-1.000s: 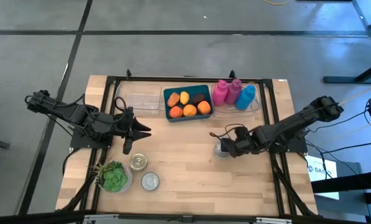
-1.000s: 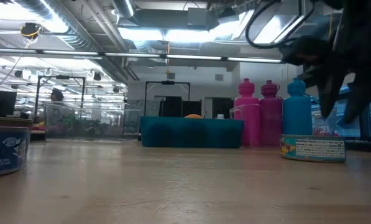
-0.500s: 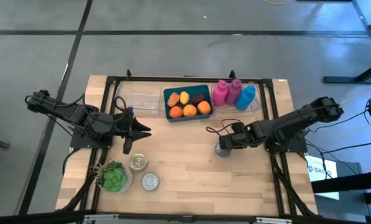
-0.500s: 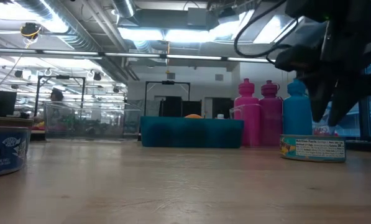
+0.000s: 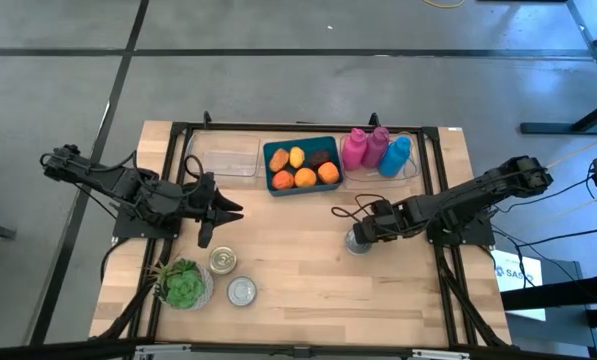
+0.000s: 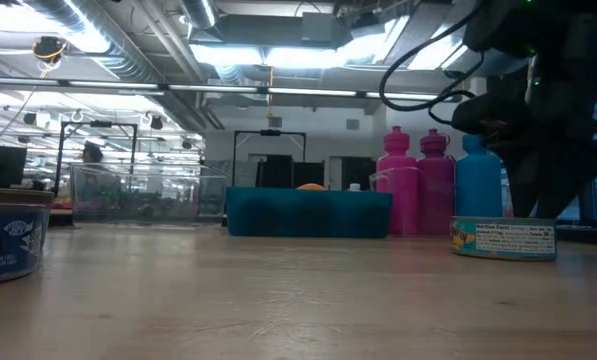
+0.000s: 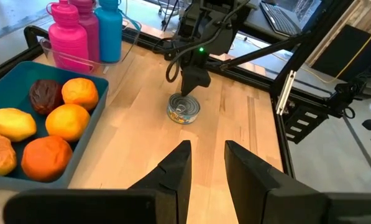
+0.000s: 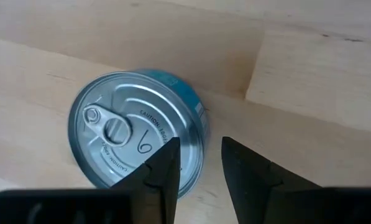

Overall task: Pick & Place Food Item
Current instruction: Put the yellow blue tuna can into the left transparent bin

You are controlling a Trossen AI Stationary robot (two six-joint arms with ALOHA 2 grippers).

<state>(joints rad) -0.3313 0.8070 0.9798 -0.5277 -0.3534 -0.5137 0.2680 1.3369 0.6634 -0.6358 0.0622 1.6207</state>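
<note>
We see the tray [image 5: 302, 167] of fruit at the desk's [image 5: 298, 275] far edge, bottles [image 5: 376, 150] just right of it. Right of centre a can [image 5: 356, 241] sits under the right gripper [image 5: 360, 235]. Near the front left, two cans [image 5: 232, 276] sit beside a plant [image 5: 183, 284], the left gripper [image 5: 223, 212] above them.

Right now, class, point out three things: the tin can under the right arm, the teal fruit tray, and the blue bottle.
tin can [image 8: 132, 134], right wrist view, on its silver lid.
teal fruit tray [image 5: 269, 186], high view, on its corner rim.
blue bottle [image 7: 110, 28], left wrist view, on its body.
</note>
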